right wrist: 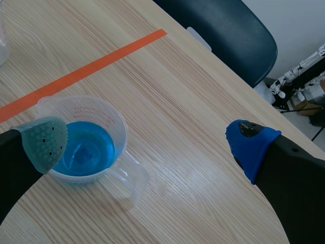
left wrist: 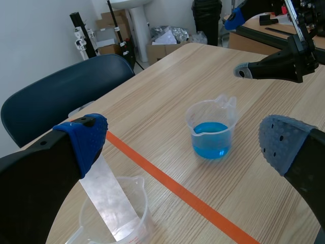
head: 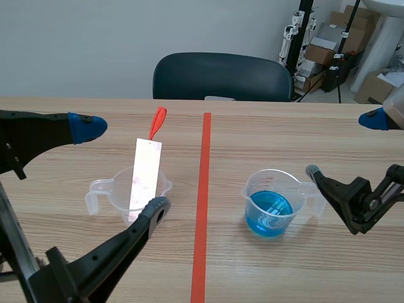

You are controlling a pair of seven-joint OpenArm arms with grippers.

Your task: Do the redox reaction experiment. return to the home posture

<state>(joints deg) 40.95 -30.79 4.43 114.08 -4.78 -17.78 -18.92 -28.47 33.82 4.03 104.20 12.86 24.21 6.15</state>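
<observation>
Scene view shows wooden table (head: 265,132) bearing blue-filled beaker (head: 271,205), dark chair (head: 221,76) behind.

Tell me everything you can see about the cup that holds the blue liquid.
The cup is a clear plastic measuring cup with a spout, a side handle and red scale marks. It stands upright on the wooden table, right of the orange tape line, with blue liquid filling roughly its lower half. The open right gripper is near its handle, not gripping it.
</observation>
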